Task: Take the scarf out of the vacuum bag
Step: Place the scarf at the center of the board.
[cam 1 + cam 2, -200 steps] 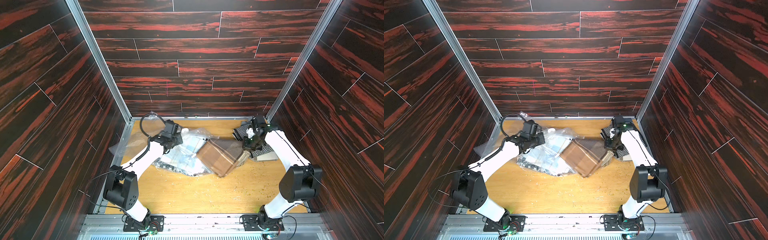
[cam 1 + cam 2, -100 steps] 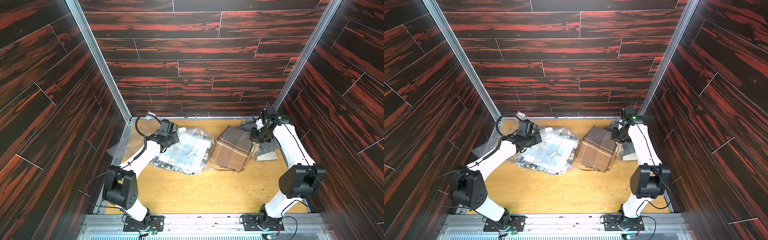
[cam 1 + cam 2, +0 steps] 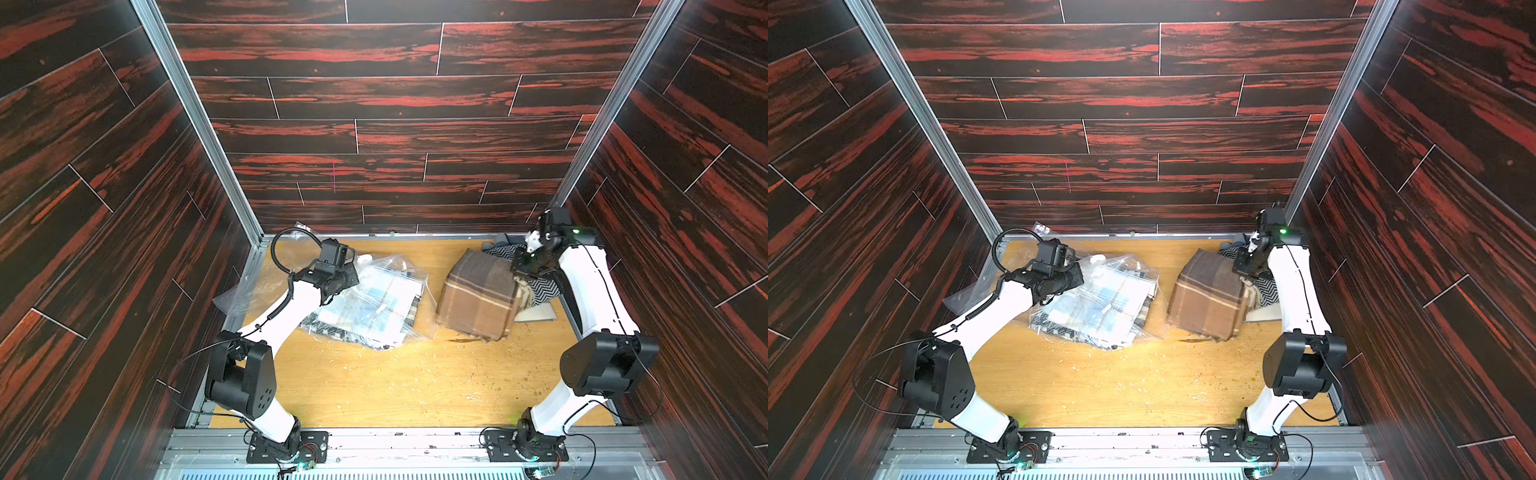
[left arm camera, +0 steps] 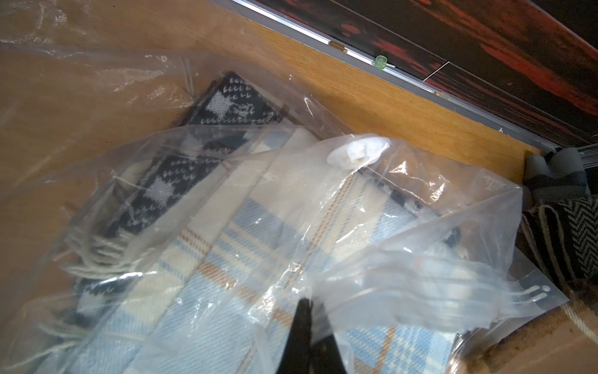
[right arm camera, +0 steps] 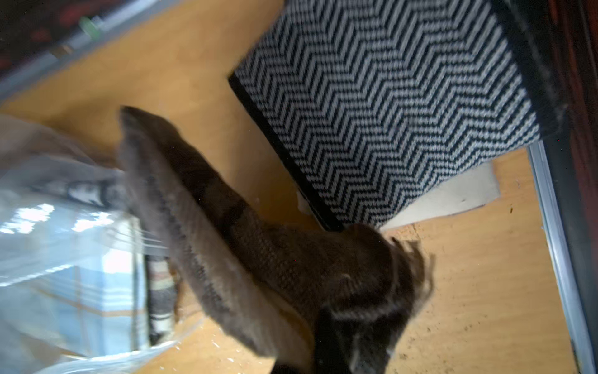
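Wooden tabletop, vacuum bag, scarves inside

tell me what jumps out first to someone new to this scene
The big brown plaid scarf stands out first, bunched up right of centre with the right gripper shut on its upper edge. Next is the crinkly clear vacuum bag left of it, with folded scarves inside and the left gripper pinching its plastic. A black-and-white herringbone scarf lies in the far right corner.
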Motion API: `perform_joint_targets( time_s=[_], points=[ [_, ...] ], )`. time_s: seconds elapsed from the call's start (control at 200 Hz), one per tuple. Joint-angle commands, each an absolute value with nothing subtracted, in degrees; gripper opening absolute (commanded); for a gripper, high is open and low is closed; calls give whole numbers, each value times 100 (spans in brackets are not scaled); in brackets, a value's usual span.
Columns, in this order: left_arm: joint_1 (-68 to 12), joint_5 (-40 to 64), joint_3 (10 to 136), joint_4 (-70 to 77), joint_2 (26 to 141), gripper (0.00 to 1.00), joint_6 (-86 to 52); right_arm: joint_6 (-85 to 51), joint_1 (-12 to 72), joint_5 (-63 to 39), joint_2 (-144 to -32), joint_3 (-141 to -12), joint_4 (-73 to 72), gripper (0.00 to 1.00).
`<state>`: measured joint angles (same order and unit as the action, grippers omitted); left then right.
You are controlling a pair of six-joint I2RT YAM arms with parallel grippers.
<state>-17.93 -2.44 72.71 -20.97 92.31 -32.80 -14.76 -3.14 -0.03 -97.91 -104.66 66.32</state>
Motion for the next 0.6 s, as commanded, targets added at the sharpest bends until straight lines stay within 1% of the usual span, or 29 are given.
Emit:
perform_joint_targets(
  time_s=[0.0, 0.115, 0.291, 0.431, 0.591],
  points=[
    [-1713, -281, 7298, -1978, 9214, 0, -3208, -1684, -451, -360, -9786, -10888, 6426, 0],
    [-1709, -149, 7292, -1939, 9217, 0, -3199, -1795, -601, -531, -9870, -11126, 6341, 0],
    [-1716, 102, 7196, -1753, 9083, 0, -3160, -2016, -873, -824, -9861, -10929, 5880, 0],
    [-1716, 204, 7119, -1637, 8962, 0, -3173, -2107, -1070, -820, -9918, -10594, 5494, 0],
    [-1714, 248, 7117, -1646, 8887, 0, -3173, -2139, -1226, -551, -10012, -10229, 5119, 0]
  ],
)
